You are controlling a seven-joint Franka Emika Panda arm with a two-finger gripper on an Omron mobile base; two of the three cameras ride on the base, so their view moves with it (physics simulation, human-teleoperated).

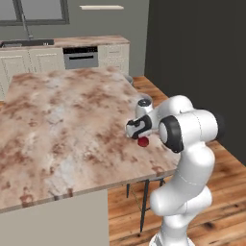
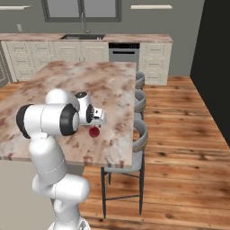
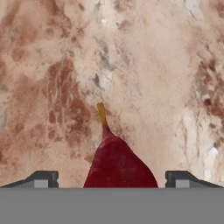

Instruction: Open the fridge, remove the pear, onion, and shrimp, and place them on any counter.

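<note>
Here the gripper (image 3: 112,179) stands released, fingertips spread clear either side of the red onion (image 3: 118,164), which rests on the counter (image 1: 57,120), seemingly just set down.

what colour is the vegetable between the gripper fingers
Dark red with a yellowish stem, the onion shows best in the hand view.

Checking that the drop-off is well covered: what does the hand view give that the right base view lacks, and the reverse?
Hand view: the onion's tapered neck and yellowish tip seen close, with the gripper's fingertips standing apart from it on either side.
Right base view: the white arm, the stools along the island's edge, the wood floor and the far sink.
Both: the onion lying on the marbled counter under the open gripper.
</note>
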